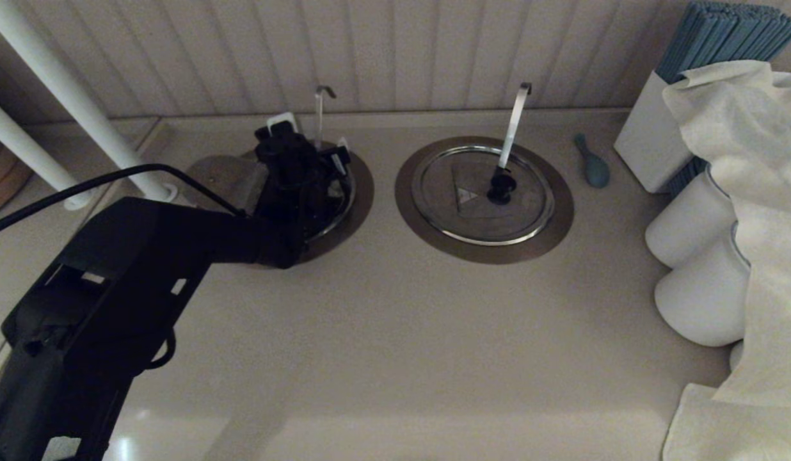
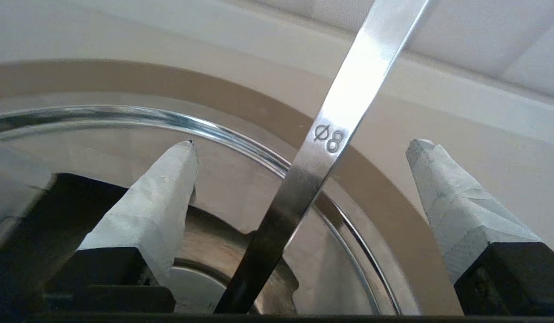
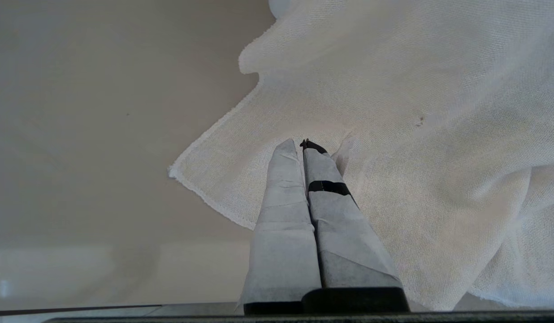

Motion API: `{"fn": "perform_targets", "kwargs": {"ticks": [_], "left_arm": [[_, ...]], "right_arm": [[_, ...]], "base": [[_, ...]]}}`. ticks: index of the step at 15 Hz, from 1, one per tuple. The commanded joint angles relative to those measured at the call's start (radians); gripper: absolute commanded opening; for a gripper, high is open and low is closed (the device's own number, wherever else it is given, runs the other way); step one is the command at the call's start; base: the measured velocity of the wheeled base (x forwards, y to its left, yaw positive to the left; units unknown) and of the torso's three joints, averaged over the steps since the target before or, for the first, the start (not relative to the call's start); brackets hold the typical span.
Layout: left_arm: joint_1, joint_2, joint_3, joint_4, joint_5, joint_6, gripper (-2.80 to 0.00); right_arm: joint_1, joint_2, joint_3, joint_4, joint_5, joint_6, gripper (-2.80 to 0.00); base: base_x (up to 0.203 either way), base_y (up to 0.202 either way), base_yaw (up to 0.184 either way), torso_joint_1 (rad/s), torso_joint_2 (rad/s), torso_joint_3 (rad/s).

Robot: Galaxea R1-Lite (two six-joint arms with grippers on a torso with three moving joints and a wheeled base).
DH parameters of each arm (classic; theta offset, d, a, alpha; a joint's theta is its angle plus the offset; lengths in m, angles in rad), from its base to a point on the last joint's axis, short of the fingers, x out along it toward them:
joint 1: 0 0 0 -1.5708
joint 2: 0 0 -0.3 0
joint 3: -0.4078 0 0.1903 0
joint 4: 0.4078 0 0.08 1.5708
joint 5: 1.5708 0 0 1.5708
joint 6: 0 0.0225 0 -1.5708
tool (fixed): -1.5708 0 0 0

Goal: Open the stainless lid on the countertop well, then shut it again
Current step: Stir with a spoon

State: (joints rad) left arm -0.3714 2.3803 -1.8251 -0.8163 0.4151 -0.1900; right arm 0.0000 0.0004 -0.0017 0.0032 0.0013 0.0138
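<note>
The stainless lid (image 1: 342, 206) lies in the left countertop well, inside its brushed-steel collar (image 1: 365, 192). Its thin grey hooked rod (image 1: 319, 112) rises behind my left gripper (image 1: 311, 139), which hangs open just above the lid and hides most of it, knob included. In the left wrist view the rod (image 2: 331, 121), stamped Ø8, passes between the two spread fingertips (image 2: 183, 157) without touching either. Below them are the lid's bright rim (image 2: 241, 137) and the collar (image 2: 393, 206). My right gripper (image 3: 302, 146) is shut on nothing above a white cloth (image 3: 416, 112).
The twin disc (image 1: 484, 198) with its broad pale strip handle (image 1: 514, 125) sits to the right. A small teal spoon (image 1: 592, 163), a white box of blue sticks (image 1: 651, 134), white containers (image 1: 696, 301) under the cloth (image 1: 754, 192) and white pipes (image 1: 69, 96) border the counter.
</note>
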Motion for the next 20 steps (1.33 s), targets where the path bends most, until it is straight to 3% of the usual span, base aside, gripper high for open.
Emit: {"fn": "perform_targets", "kwargs": {"ticks": [1,2,14,20], "left_arm": [[-0.002,0.056,-0.065,0.016,0.008,-0.001,0.0],[-0.001,0.071,-0.087,0.029,0.011,0.0,-2.8],[0.0,0.021,-0.099,0.028,0.014,0.003,-2.8],[0.005,-0.09,0.018,0.028,0.004,0.01,-2.8]], "right_arm": [[0.0,0.001,0.0,0.0,0.0,0.0,-2.8],[0.0,0.001,0.0,0.0,0.0,0.0,-2.8],[0.0,0.001,0.0,0.0,0.0,0.0,-2.8],[0.0,0.001,0.0,0.0,0.0,0.0,-2.8]], "base": [[0.0,0.0,0.0,0.0,0.0,0.0],[0.0,0.0,0.0,0.0,0.0,0.0],[0.0,0.0,0.0,0.0,0.0,0.0],[0.0,0.0,0.0,0.0,0.0,0.0]]}}
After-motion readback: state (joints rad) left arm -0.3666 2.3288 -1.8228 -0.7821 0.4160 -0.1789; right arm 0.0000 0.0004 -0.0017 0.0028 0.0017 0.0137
